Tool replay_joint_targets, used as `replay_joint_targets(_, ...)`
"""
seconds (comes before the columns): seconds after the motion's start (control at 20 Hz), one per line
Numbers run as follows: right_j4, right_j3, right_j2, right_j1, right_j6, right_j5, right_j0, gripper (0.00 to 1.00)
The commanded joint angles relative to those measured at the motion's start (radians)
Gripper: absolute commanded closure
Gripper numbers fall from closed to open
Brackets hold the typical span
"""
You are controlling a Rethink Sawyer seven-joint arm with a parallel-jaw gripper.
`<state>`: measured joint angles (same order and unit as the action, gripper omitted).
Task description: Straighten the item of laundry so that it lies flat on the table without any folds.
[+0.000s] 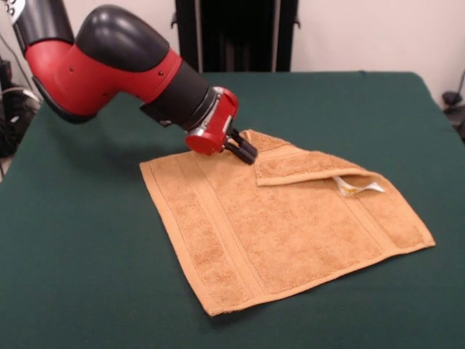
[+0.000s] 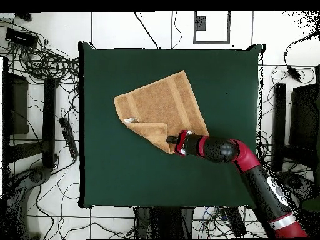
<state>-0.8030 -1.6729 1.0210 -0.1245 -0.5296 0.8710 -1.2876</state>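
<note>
The orange-tan towel lies on the green table, near its middle. Its far edge is folded over onto itself in a long flap. A white care tag pokes out from under the flap's right end. My gripper is low at the flap's left corner, its dark fingers pinched together on the towel's edge there. In the overhead view the towel lies as a diamond on the table. There the gripper is at its lower corner and the tag at its left.
The red and black arm reaches in low over the table's far left part. A black stand rises behind the table's far edge. Cables and dark frames lie on the floor around the table.
</note>
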Motion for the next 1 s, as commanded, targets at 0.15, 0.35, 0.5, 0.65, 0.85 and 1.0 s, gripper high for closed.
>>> replay_joint_targets(0.15,-0.021,0.123,-0.080,0.031,0.270,0.101,0.074,1.00)
replay_joint_targets(0.35,-0.025,0.119,-0.085,0.061,0.294,0.132,0.083,1.00)
replay_joint_targets(0.5,-0.037,0.123,-0.092,0.079,0.308,0.142,0.093,1.00)
replay_joint_targets(0.65,-0.046,0.129,-0.096,0.086,0.326,0.145,0.100,1.00)
replay_joint_targets(0.85,-0.052,0.130,-0.099,0.107,0.335,0.156,0.112,1.00)
replay_joint_targets(1.0,-0.049,0.126,-0.095,0.100,0.339,0.143,0.104,1.00)
